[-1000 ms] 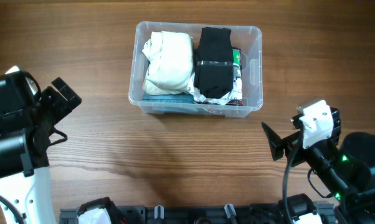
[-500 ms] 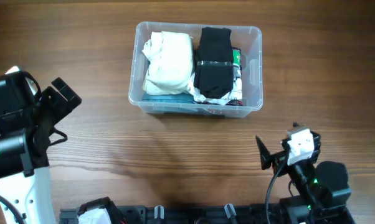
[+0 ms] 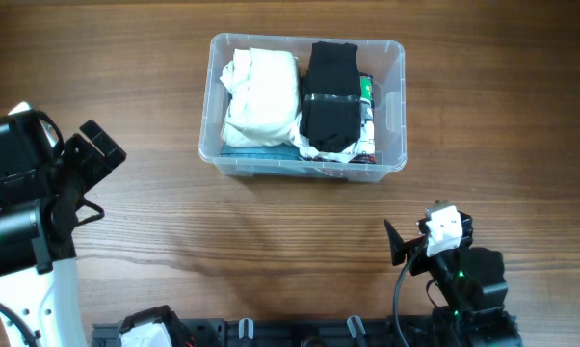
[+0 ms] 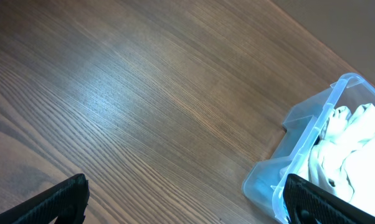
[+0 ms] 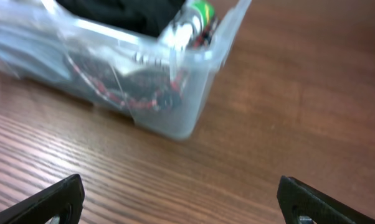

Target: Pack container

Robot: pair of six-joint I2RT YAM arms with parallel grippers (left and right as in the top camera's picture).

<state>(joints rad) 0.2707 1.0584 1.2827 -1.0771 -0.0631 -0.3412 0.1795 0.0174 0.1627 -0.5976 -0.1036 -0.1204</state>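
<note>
The clear plastic container (image 3: 398, 58) stands at the table's far middle. It holds a cream cloth (image 3: 261, 92), a black folded garment (image 3: 330, 96) and printed packets at its right end. My left gripper (image 3: 99, 152) is open and empty at the left edge, well apart from the tub; its view shows the container's corner (image 4: 299, 155). My right gripper (image 3: 398, 246) is open and empty, low at the front right, pointing toward the container's near right corner (image 5: 187, 118).
Bare wooden tabletop (image 3: 271, 241) lies between both arms and the tub. A dark rail with white fittings (image 3: 145, 330) runs along the front edge.
My right arm has lowered toward the table, hardly moving sideways. The left arm and the container have not moved.
</note>
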